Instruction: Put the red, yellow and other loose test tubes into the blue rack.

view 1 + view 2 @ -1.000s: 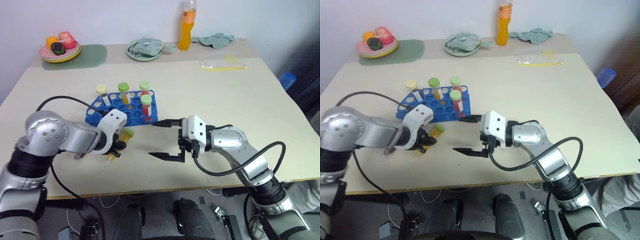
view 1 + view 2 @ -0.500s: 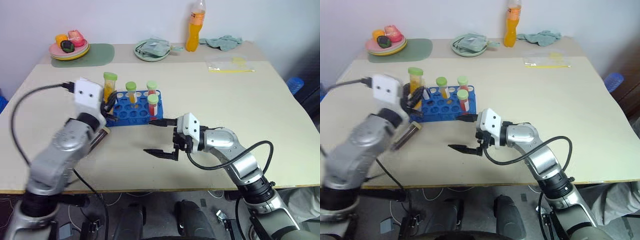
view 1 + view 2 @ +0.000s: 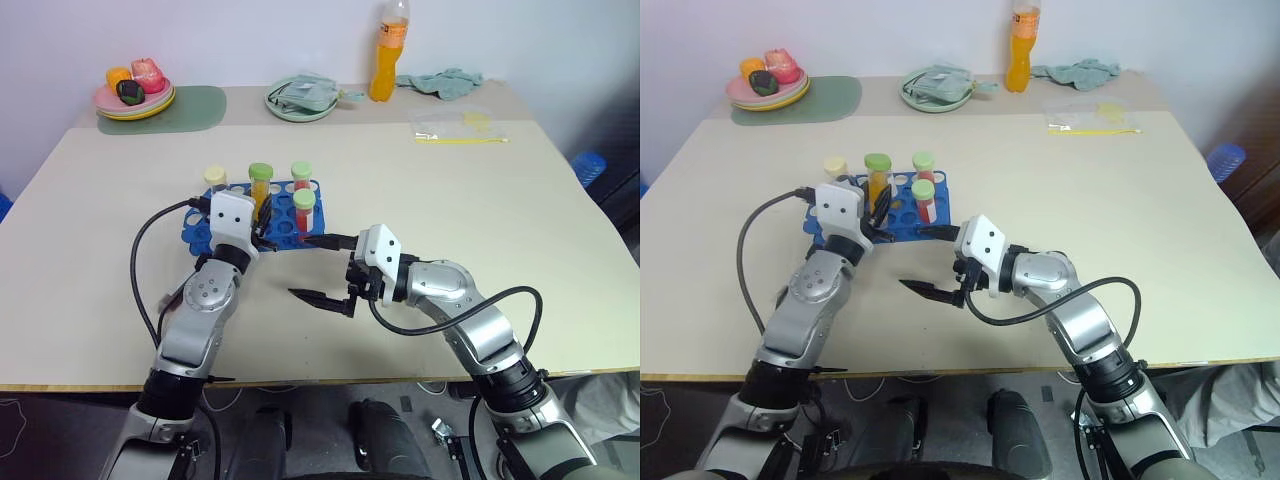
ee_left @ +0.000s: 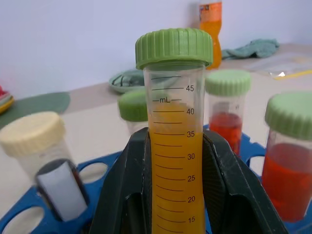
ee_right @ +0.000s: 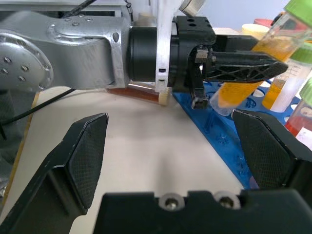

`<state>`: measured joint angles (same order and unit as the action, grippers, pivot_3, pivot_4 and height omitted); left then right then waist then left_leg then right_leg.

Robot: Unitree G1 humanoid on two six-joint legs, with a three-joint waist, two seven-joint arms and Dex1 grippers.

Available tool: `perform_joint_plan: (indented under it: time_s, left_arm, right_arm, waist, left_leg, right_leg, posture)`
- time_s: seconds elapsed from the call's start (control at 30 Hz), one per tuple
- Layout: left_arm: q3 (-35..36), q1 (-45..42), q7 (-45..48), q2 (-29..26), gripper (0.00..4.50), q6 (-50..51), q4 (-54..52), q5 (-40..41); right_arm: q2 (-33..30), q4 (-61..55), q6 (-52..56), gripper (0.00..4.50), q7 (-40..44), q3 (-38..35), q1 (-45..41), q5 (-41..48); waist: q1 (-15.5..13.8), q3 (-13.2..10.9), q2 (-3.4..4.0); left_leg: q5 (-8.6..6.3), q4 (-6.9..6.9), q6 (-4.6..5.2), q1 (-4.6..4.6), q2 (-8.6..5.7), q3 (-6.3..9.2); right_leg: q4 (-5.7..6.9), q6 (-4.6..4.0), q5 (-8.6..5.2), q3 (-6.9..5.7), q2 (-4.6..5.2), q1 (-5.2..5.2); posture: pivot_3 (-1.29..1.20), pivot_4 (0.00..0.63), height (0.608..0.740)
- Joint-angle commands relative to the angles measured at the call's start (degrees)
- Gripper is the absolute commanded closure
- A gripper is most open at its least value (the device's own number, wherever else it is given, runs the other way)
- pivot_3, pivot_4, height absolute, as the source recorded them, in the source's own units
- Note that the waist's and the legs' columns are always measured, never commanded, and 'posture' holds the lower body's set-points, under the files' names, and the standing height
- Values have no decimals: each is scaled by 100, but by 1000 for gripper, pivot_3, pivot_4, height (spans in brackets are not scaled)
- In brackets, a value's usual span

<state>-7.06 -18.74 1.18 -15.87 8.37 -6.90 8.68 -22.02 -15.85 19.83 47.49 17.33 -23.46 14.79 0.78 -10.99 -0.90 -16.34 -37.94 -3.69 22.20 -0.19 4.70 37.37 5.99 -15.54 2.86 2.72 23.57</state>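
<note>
The left claw (image 3: 262,222) has swung up from low over the surface (image 3: 480,210) and now holds the yellow tube (image 4: 176,146) upright over the near edge of the blue rack (image 3: 283,232), its black fingers (image 4: 222,185) clamped tight on the tube's lower half, green cap on top. That looks like the last step before lowering it into a hole. Just beyond the claw, two red tubes (image 3: 303,212) and a cream-capped tube (image 3: 214,182) already stand in the rack, with open holes between and in front of them. A dark maroon tube (image 5: 139,91) lies on the surface just under the left wrist. The right claw (image 3: 322,270) waits close alongside, spread wide and holding nothing, its upper finger nearly at the rack's corner. Room there is tight; the surface beyond is open.
</note>
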Motion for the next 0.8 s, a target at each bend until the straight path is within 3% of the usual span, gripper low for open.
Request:
perform_joint_plan:
  time_s: [0.03, 0.27, 0.43, 0.8]
  left_arm:
    - [104, -109, 228, 188, 3721, -447, 218, -92]
    - [127, -166, 332, 457, 3721, -1040, 680, -448]
    - [383, -59, 593, 778, 3721, -1959, 989, -171]
    - [505, -32, 654, 913, 3721, -2551, 1478, -473]
  right_arm:
    - [15, -312, 33, 0, -62, -114, -8, 80]
    - [15, -350, 74, 0, -66, -94, -15, 95]
    - [3, -393, 100, 0, -71, -103, 11, 105]
    - [7, -396, 128, 0, -66, -122, -14, 113]
  waist:
    - [-1, 0, 0]
    - [-14, 0, 0]
    - [-15, 0, 0]
    - [-6, 0, 0]
  left_leg:
    - [0, 0, 0, 0, 0, 1]
    - [0, -1, 0, 0, 0, 1]
    - [0, -2, 0, 0, -1, 2]
    - [0, -2, 1, -2, 0, 3]
  right_leg:
    - [0, 0, 0, 0, 0, 0]
    - [0, 0, 0, -2, 0, -2]
    - [0, 1, 1, -3, 1, -3]
    - [1, 1, 1, -3, -1, -3]
  posture:
    - [0, 150, 740]
    - [0, 150, 740]
    - [0, 150, 740]
    - [0, 150, 740]
